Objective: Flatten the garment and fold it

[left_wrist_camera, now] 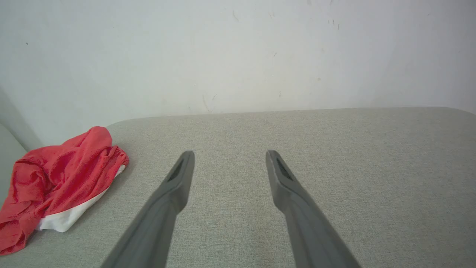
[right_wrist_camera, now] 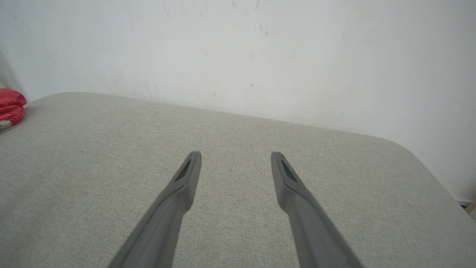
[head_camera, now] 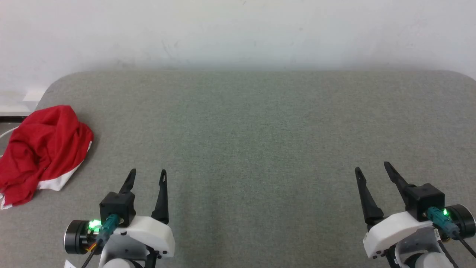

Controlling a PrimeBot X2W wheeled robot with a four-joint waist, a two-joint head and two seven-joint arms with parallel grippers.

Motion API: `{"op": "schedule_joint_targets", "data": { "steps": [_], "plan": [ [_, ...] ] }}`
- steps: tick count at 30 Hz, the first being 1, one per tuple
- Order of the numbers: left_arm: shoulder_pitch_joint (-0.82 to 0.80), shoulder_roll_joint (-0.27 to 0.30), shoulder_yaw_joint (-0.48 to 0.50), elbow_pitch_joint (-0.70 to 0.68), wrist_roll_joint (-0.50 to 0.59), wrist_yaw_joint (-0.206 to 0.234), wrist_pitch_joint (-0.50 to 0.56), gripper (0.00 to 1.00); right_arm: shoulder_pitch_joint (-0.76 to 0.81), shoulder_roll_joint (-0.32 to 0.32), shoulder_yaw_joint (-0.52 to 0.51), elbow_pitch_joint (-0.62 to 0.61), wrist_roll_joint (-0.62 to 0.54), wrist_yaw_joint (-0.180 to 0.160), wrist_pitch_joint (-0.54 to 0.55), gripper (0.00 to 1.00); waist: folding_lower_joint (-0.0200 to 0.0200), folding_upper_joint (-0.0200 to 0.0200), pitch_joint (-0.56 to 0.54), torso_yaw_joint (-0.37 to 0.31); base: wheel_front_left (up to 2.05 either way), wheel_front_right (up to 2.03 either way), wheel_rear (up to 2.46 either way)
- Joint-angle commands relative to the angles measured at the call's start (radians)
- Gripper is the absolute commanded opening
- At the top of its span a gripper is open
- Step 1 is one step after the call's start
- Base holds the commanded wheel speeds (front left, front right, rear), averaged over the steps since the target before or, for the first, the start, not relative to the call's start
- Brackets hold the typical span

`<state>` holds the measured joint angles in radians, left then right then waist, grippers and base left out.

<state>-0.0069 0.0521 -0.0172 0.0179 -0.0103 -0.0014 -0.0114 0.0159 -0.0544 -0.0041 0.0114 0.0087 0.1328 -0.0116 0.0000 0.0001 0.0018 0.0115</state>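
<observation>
At the lower corners of the frame I see my left tool (head_camera: 148, 172) and right tool (head_camera: 372, 166) pointing upward, both wide open, empty; the garment (head_camera: 41, 149) lies crumpled far left.

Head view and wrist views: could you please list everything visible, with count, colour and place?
garment: one, red with white trim, crumpled at the table's left edge.
table: one, grey fabric top, across the middle of the head view.
wall: one, white, behind the table.
left gripper: one, dark fingers, open, lower left over the table.
right gripper: one, dark fingers, open, lower right over the table.
</observation>
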Motion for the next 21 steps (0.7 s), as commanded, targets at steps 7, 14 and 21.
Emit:
{"op": "schedule_joint_targets", "data": {
  "steps": [7,14,21],
  "plan": [
    [-0.020,0.001,-0.009,0.017,-0.017,0.017,-0.024,1.00,-0.007,0.001,-0.006,0.004,0.008,0.000,-0.022,1.00,0.0000,-0.0001,0.005,0.038,0.00,0.00,0.00],
    [-0.023,0.003,-0.009,0.021,-0.026,0.026,-0.039,1.00,-0.013,0.001,-0.005,0.006,0.009,0.000,-0.032,1.00,0.0000,-0.0001,0.011,0.084,0.00,0.00,0.00],
    [-0.023,0.004,-0.010,0.023,-0.033,0.031,-0.052,1.00,-0.017,0.001,0.001,0.003,0.008,-0.001,-0.034,1.00,0.0000,-0.0001,0.018,0.124,0.00,0.00,0.00]
  ]
}}
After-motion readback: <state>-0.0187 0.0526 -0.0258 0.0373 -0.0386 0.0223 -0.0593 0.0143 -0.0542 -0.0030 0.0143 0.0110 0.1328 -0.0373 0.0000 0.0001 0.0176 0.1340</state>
